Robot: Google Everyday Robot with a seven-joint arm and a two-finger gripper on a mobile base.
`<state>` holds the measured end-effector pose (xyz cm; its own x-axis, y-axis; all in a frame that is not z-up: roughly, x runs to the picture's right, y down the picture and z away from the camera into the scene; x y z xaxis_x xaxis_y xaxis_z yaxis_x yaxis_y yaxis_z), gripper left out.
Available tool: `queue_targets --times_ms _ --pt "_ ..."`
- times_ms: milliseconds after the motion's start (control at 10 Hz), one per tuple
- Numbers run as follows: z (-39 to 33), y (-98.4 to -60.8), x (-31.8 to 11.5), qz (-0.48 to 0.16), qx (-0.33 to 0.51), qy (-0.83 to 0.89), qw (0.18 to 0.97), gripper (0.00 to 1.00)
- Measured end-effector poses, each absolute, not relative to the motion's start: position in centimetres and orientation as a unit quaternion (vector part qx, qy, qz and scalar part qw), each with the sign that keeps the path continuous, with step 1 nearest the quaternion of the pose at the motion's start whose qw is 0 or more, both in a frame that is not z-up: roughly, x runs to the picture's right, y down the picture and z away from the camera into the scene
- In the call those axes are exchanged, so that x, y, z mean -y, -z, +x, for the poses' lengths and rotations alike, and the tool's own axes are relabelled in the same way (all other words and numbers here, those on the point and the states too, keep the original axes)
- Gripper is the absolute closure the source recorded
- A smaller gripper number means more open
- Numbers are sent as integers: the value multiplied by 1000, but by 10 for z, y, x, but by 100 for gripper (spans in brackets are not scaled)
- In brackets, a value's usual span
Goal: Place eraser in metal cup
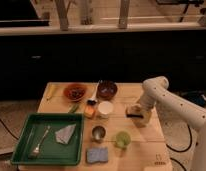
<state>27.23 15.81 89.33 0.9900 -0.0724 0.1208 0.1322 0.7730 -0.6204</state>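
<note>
The gripper (136,109) hangs low at the table's (148,145) right side, jaws apart, over the eraser (134,115) — probably light, stiff and grippy, so pinch its long sides. The cup (98,133) stands well apart, to the left.

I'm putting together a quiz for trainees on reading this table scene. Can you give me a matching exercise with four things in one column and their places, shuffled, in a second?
Things
1. metal cup
2. fork
3. white cup
4. tool

Places
A. inside the green tray
B. low over the right part of the table
C. between the green tray and the green cup
D. just right of the orange block, in front of the dark bowl

Pairs: 1-C, 2-A, 3-D, 4-B
</note>
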Motion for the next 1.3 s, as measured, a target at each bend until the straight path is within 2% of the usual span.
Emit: queue_targets --times_ms 1300 --pt "262 -891 -152 -328 65 71 940 22"
